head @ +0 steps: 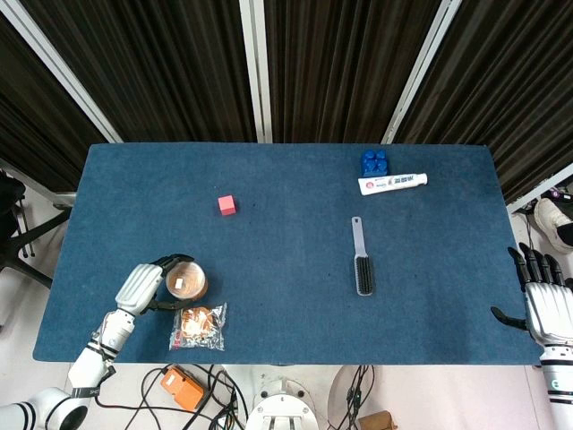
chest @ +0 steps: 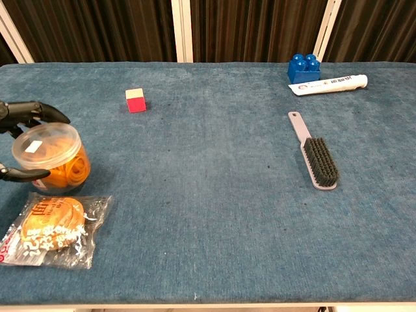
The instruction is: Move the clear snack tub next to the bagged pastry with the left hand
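Observation:
The clear snack tub [head: 186,282] [chest: 52,156], with orange contents and a lid, stands upright on the blue table near the front left. My left hand [head: 143,287] [chest: 23,114] wraps around it from the left, fingers [head: 175,262] curling behind it and thumb against its near side, and grips it. The bagged pastry [head: 199,326] [chest: 53,229] lies flat just in front of the tub, almost touching it. My right hand [head: 544,300] hangs off the table's right edge with fingers spread, holding nothing.
A red cube [head: 226,205] [chest: 136,100] sits behind the tub. A grey brush [head: 362,260] [chest: 314,153] lies mid-right. A blue brick [head: 375,161] [chest: 303,67] and a toothpaste tube [head: 392,183] [chest: 328,84] are at the back right.

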{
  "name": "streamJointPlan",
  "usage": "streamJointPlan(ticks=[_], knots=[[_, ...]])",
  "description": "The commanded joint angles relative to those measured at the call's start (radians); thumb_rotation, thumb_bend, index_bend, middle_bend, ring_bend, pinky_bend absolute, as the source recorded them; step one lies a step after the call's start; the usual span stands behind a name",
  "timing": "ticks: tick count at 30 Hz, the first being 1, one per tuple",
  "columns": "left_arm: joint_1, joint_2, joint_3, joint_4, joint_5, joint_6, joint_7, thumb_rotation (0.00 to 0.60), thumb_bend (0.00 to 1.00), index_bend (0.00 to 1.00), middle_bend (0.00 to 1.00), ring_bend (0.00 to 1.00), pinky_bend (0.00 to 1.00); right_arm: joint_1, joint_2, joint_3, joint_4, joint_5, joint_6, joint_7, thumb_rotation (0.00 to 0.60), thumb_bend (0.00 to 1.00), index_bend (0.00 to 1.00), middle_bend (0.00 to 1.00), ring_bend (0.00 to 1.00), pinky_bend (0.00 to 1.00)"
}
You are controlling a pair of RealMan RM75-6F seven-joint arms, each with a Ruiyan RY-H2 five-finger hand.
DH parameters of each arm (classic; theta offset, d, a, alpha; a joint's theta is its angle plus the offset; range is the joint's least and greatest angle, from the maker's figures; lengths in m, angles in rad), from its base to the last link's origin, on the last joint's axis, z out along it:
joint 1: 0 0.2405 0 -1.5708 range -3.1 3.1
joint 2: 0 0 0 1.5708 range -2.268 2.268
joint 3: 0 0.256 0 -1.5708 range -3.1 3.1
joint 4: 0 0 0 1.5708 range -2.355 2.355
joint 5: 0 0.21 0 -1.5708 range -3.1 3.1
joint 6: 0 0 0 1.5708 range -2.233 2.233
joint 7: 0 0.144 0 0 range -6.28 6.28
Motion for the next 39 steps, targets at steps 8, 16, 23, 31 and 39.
streamJointPlan(ticks=[8, 16, 23, 31, 39], knots=[[-0.023, 0.019, 0.022, 0.043, 0.027, -0.090, -0.070, 0.600, 0.02, 0.16, 0.15, 0.09, 0.22, 0.000, -0.002, -0.001, -0.002, 0.000, 0.000, -0.006, 0.600, 0.27, 0.00, 0.00, 0.00, 0.00], [-0.026, 0.060, 0.024, 0.000, 0.059, -0.081, -0.109, 0.600, 0.00, 0.00, 0.04, 0.00, 0.15, -0.001, -0.004, 0.000, 0.000, -0.002, 0.004, -0.005, 0.600, 0.27, 0.00, 0.00, 0.00, 0.00], [0.055, 0.149, 0.015, -0.069, 0.166, 0.174, -0.016, 0.600, 0.00, 0.00, 0.00, 0.00, 0.13, 0.001, -0.008, -0.002, 0.000, -0.004, 0.003, -0.015, 0.600, 0.27, 0.00, 0.00, 0.00, 0.00], [0.287, 0.346, 0.070, -0.198, 0.058, 0.371, 0.404, 0.600, 0.06, 0.00, 0.00, 0.00, 0.06, -0.007, -0.028, -0.018, -0.011, -0.031, 0.024, -0.068, 0.600, 0.27, 0.00, 0.00, 0.00, 0.00], [0.403, 0.261, 0.052, -0.092, 0.091, 0.532, 0.417, 0.600, 0.10, 0.00, 0.00, 0.00, 0.04, -0.010, -0.060, -0.041, -0.013, -0.072, 0.037, -0.135, 0.600, 0.27, 0.00, 0.00, 0.00, 0.00]])
